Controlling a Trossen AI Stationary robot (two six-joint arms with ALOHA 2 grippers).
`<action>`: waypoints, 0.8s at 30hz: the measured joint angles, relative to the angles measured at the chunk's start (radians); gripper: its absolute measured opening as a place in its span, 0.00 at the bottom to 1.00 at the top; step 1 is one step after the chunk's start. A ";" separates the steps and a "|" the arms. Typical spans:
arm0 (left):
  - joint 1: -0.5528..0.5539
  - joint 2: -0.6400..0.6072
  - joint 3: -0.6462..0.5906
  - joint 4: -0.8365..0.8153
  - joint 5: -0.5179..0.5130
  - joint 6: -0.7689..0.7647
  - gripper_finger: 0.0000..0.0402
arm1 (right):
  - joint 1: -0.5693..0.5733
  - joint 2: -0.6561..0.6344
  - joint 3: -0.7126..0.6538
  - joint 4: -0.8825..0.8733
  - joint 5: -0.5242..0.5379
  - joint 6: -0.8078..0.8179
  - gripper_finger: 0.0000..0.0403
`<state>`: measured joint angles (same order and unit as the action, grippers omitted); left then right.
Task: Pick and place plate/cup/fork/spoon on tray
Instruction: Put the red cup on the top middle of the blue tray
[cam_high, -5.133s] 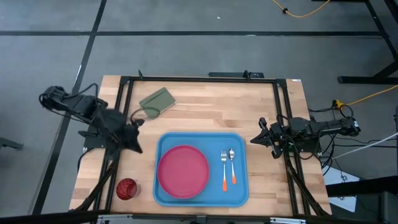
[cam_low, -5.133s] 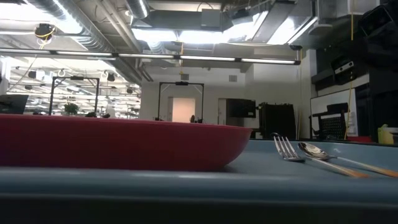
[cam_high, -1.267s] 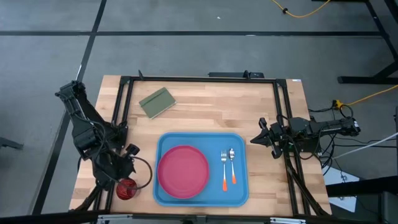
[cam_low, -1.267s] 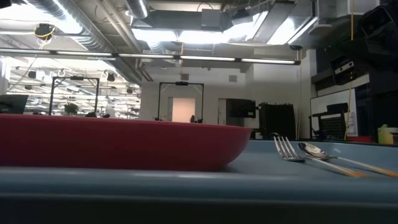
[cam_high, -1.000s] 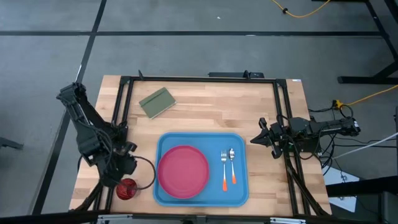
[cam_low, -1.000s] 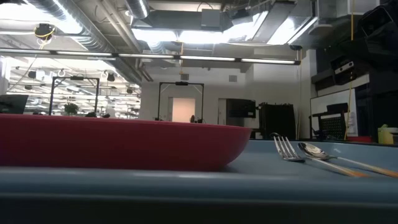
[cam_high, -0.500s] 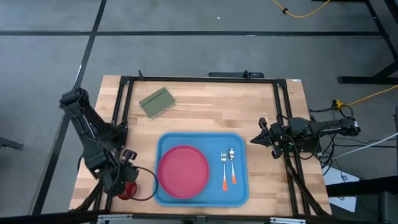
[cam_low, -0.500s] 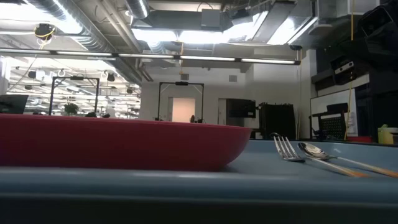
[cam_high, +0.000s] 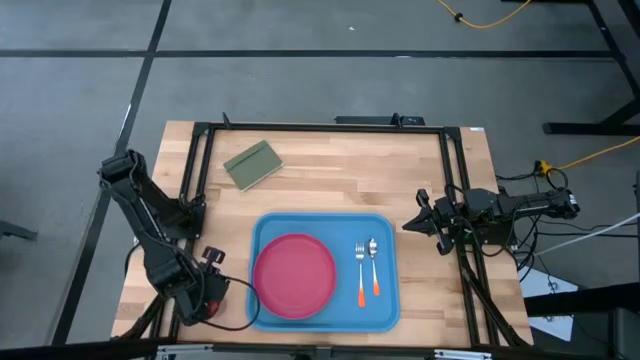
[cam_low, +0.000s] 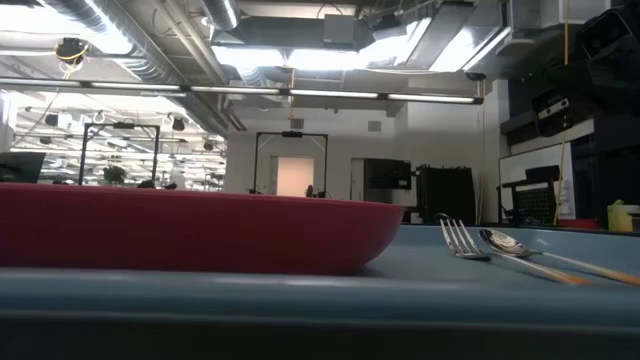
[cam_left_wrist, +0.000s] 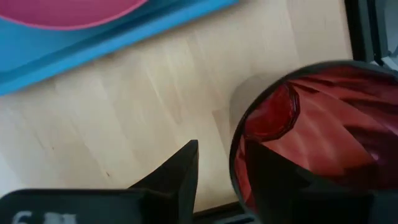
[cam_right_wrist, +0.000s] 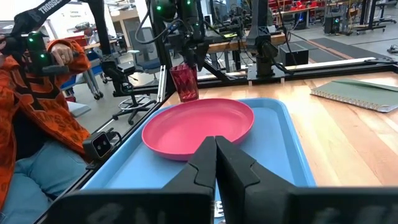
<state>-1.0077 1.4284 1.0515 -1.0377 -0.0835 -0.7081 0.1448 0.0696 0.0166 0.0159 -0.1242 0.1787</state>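
Note:
The dark red cup (cam_left_wrist: 323, 130) stands upright on the wood at the table's near left corner, left of the blue tray (cam_high: 385, 300). My left gripper (cam_left_wrist: 222, 146) is open and reaches down over it. One finger (cam_left_wrist: 180, 171) is outside the cup's wall and the other (cam_left_wrist: 273, 180) is inside. The pink-red plate (cam_high: 294, 275) lies on the tray's left half. The orange-handled fork (cam_high: 360, 275) and the silver spoon (cam_high: 373, 262) lie on its right half. My right gripper (cam_high: 408, 225) is shut and waits at the table's right edge. My left gripper comes at the cup from above, its fingers on either side of the cup's wall at the rim (cam_left_wrist: 234, 158) on the side toward the tray. I cannot tell whether either finger touches the wall. The cup rests on the table.
An olive-green notebook (cam_high: 252, 165) lies at the far left of the table. A black frame (cam_high: 320, 128) runs around the table's edges. A person in an orange top (cam_right_wrist: 31, 112) sits beyond the table's near edge.
My left gripper has gone toward the table's near edge and down over the cup, which it now mostly covers in the high view. The cup has stayed in place.

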 joint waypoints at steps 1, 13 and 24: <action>0.000 0.008 0.000 0.007 0.000 0.000 0.31 | 0.000 0.000 0.000 0.000 0.000 0.000 0.02; 0.021 0.052 0.000 0.038 -0.007 0.002 0.20 | 0.000 0.000 0.000 0.000 0.000 0.000 0.02; 0.074 0.019 0.005 0.010 0.012 -0.126 0.01 | 0.000 0.000 0.000 0.000 0.000 0.000 0.02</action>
<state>-0.9332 1.4478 1.0570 -1.0282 -0.0711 -0.8339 0.1452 0.0697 0.0166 0.0162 -0.1242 0.1787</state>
